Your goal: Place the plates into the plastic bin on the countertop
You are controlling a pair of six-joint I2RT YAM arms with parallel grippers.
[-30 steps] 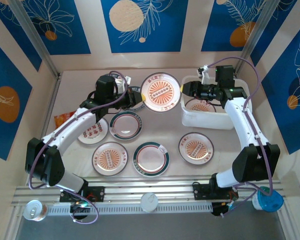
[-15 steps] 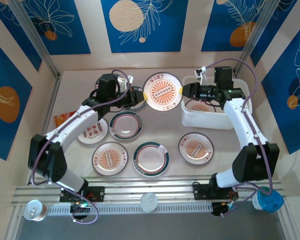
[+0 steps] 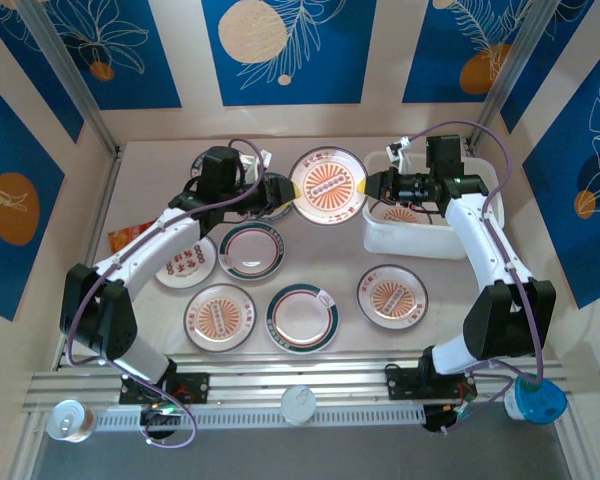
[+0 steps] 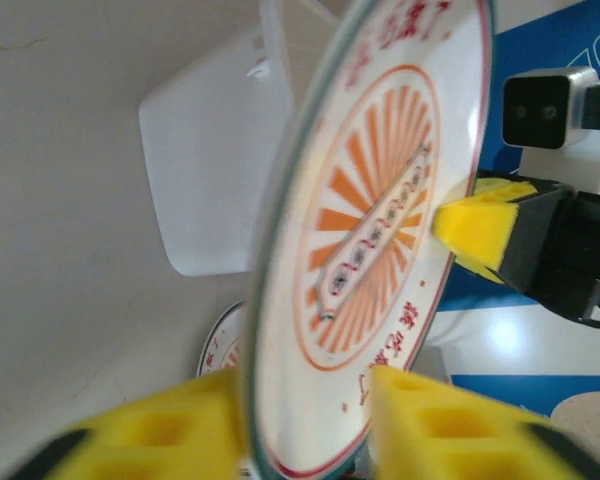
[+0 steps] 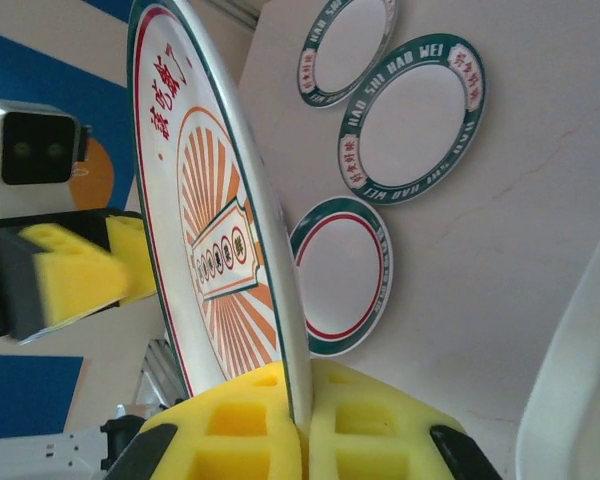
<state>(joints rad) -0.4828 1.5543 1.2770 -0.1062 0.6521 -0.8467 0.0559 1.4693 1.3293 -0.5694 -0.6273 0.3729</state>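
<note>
An orange-sunburst plate (image 3: 327,185) (image 4: 380,200) (image 5: 210,230) hangs roughly level in the air between both grippers, left of the plastic bin (image 3: 430,242) (image 4: 210,170). My right gripper (image 3: 368,185) (image 5: 302,430) is shut on its right rim. My left gripper (image 3: 282,195) (image 4: 305,420) straddles the opposite rim, and its pads stand apart with a gap beside the plate. One orange-centred plate (image 3: 405,212) lies in the bin. On the countertop (image 3: 340,262) lie green-rimmed plates (image 3: 252,250) (image 3: 301,318) and orange-centred plates (image 3: 220,317) (image 3: 392,296).
A red-lettered plate (image 3: 187,262) lies under the left arm, with an orange snack packet (image 3: 125,238) at the left wall. A can (image 3: 70,420), a white cap (image 3: 300,403) and a blue object (image 3: 535,400) sit by the front rail.
The left arm has carried the held plate slightly to the right, up to the right gripper, which has stayed beside the bin.
</note>
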